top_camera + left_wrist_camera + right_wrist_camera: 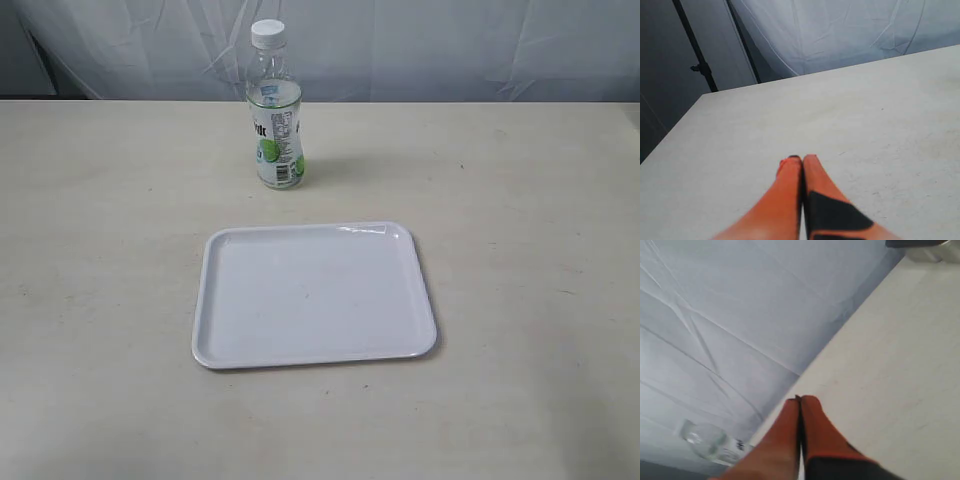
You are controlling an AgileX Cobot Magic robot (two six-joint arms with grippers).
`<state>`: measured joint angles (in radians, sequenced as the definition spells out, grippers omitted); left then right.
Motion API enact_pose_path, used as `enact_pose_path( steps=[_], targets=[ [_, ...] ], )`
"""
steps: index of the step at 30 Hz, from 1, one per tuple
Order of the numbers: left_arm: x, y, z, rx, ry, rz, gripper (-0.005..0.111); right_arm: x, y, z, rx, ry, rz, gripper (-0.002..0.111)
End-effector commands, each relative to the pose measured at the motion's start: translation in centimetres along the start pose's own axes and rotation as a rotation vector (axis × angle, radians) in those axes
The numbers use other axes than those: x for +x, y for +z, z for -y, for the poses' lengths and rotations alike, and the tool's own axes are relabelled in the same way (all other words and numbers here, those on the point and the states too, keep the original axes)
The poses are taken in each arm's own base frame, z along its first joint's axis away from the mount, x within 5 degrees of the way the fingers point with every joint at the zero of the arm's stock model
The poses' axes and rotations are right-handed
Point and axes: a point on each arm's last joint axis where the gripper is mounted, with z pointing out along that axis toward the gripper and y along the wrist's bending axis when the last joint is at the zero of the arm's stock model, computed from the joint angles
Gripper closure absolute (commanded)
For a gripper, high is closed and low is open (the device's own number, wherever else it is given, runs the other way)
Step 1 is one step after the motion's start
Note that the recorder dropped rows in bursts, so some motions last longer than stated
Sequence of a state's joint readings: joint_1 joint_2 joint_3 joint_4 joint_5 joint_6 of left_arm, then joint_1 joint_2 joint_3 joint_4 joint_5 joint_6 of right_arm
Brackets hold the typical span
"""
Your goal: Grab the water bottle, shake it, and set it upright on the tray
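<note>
Water bottle (273,115) stands upright on the pale tabletop (520,200), toward the far edge and just behind the tray (310,295), with a strip of bare surface between the two. Its white screw cap (267,32) is on. The white label (272,135) carries dark lettering, of which only the end, "nk", can be read; below that is a block of fine print too small to make out. Round green marks sit low on the label, and a small blue mark shows beside them. No brand name can be read.

The tray is white, flat and low-rimmed, and lies near the middle of the tabletop with nothing on it. A creased white cloth (450,50) hangs behind.

The exterior view shows neither arm. In the left wrist view the left pincer (802,159) has its orange fingers (787,185) pressed together with nothing between them, above bare tabletop; a dark pole (695,55) stands beyond the table corner, which the exterior view leaves out. In the right wrist view the right pincer (801,399) is likewise closed on nothing. Only this wrist view catches the water bottle, as a blurred clear curve with a bit of label, off beside the fingers and apart from them.
</note>
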<state>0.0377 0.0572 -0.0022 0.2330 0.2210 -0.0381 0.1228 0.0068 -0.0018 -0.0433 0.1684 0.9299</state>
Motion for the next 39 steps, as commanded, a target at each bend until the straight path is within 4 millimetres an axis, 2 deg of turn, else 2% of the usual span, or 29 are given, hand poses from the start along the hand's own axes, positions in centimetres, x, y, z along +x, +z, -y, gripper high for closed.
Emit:
enact_pose_path(
  steps=[1, 7, 12, 14, 15, 19, 22, 25, 26, 27, 28, 29, 30, 31, 32, 33, 34, 35, 37, 39],
  targets=[
    [-0.1, 0.0, 0.0, 0.0, -0.011, 0.015, 0.107, -0.8, -0.2, -1.1, -0.139, 0.249, 0.084, 0.107],
    [-0.1, 0.0, 0.0, 0.0, -0.011, 0.015, 0.107, -2.3, -0.7, -2.4, -0.306, 0.258, 0.228, 0.107],
    [-0.1, 0.0, 0.0, 0.0, -0.011, 0.015, 0.107, -3.3, -1.4, -3.3, -0.465, 0.458, 0.292, 0.107],
    [-0.1, 0.0, 0.0, 0.0, -0.011, 0.015, 0.107, -3.6, -1.6, -4.0, -0.508, 0.438, 0.288, 0.107],
    [-0.1, 0.0, 0.0, 0.0, -0.011, 0.015, 0.107, -3.8, -1.9, -4.5, -0.531, 0.403, 0.286, 0.107],
    [-0.1, 0.0, 0.0, 0.0, -0.011, 0.015, 0.107, -5.4, -3.4, -8.1, -0.597, 0.044, 0.327, 0.107],
    [-0.1, 0.0, 0.0, 0.0, -0.011, 0.015, 0.107, -7.2, -3.3, -10.1, -0.485, -0.171, 0.353, 0.107],
    [-0.1, 0.0, 0.0, 0.0, -0.011, 0.015, 0.107, -9.4, -2.1, -12.7, -0.421, -0.425, 0.396, 0.107],
    [-0.1, 0.0, 0.0, 0.0, -0.011, 0.015, 0.107, -10.5, -0.7, -14.2, -0.412, -0.519, 0.405, 0.107],
    [-0.1, 0.0, 0.0, 0.0, -0.011, 0.015, 0.107, -11.0, 0.4, -14.9, -0.409, -0.528, 0.393, 0.107],
    [-0.1, 0.0, 0.0, 0.0, -0.011, 0.015, 0.107, -11.6, 3.0, -15.9, -0.378, -0.562, 0.341, 0.107],
    [-0.1, 0.0, 0.0, 0.0, -0.011, 0.015, 0.107, -11.7, 4.7, -16.3, -0.352, -0.608, 0.295, 0.107],
    [-0.1, 0.0, 0.0, 0.0, -0.011, 0.015, 0.107, -11.7, 8.2, -16.8, -0.279, -0.698, 0.182, 0.107],
    [-0.1, 0.0, 0.0, 0.0, -0.011, 0.015, 0.107, -11.4, 10.4, -16.8, -0.219, -0.739, 0.104, 0.107],
    [-0.1, 0.0, 0.0, 0.0, -0.011, 0.015, 0.107, -10.2, 14.5, -16.8, -0.091, -0.81, -0.056, 0.107],
    [-0.1, 0.0, 0.0, 0.0, -0.011, 0.015, 0.107, -9.3, 16.5, -16.7, -0.019, -0.873, -0.137, 0.107],
    [-0.1, 0.0, 0.0, 0.0, -0.011, 0.015, 0.107, -7.1, 19.6, -16.7, 0.072, -1.005, -0.276, 0.107],
    [-0.1, 0.0, 0.0, 0.0, -0.011, 0.015, 0.107, -5.0, 21.8, -16.8, 0.106, -1.05, -0.368, 0.107],
    [-0.1, 0.0, 0.0, 0.0, -0.011, 0.015, 0.107, -0.2, 25.8, -16.9, 0.067, -1.081, -0.501, 0.107],
    [-0.1, 0.0, 0.0, 0.0, -0.011, 0.015, 0.107, 4.5, 28.2, -16.8, -0.027, -1.079, -0.576, 0.107]
  ],
)
